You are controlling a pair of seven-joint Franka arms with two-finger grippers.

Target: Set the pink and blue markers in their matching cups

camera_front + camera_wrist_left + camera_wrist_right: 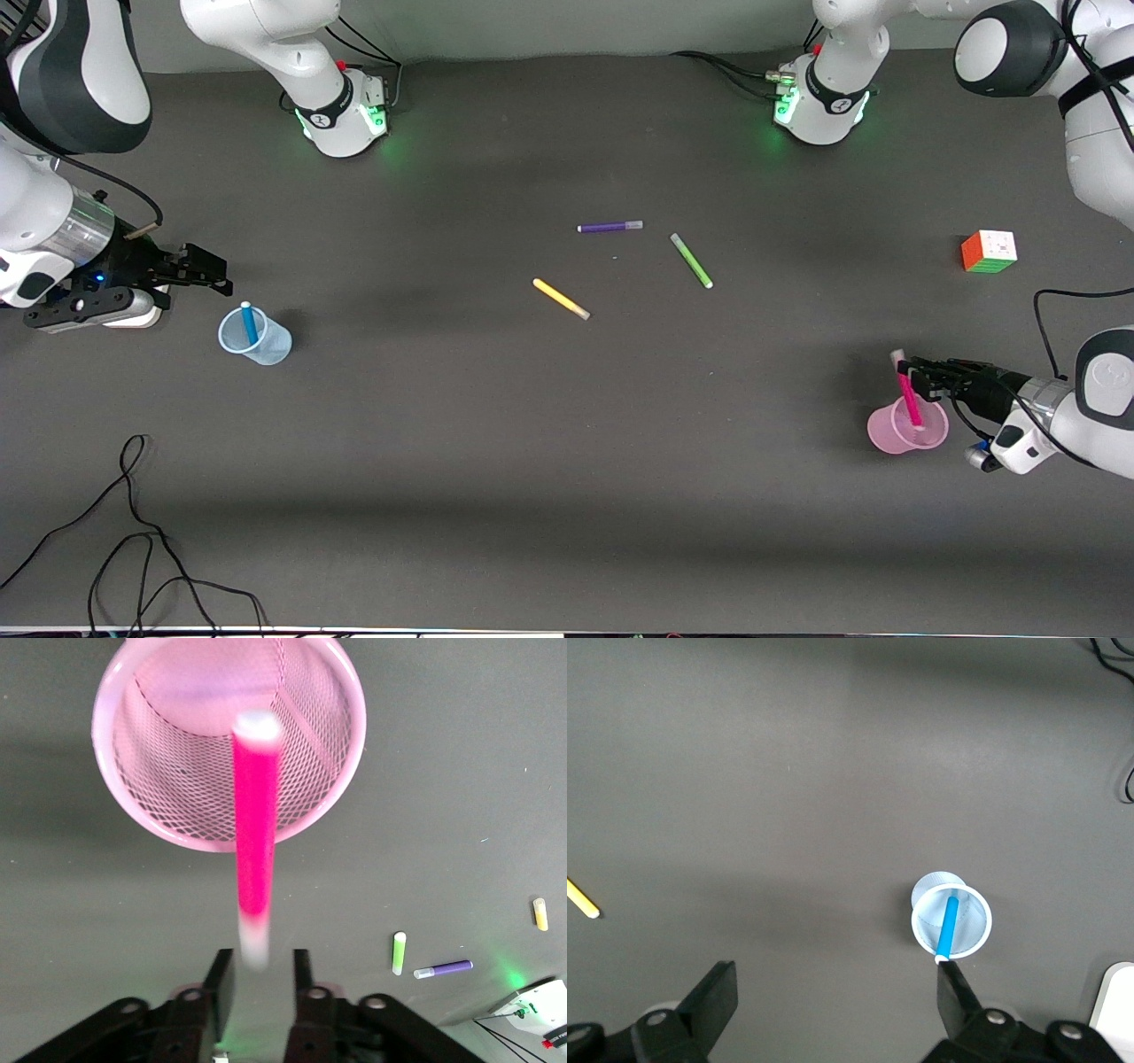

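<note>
The pink marker is loose in the air, tilted over the pink textured cup toward the left arm's end of the table. My left gripper is beside the marker's top end. In the left wrist view the marker is blurred, and its top end lies between my left gripper's open fingers with a gap on each side, over the pink cup. The blue marker leans in the pale blue cup toward the right arm's end. My right gripper hangs wide open beside that cup. The right wrist view shows my right gripper, the cup and the marker.
A purple pen, a green pen and a yellow pen lie on the middle of the dark table. A colour cube sits toward the left arm's end. Black cables trail near the front camera's edge.
</note>
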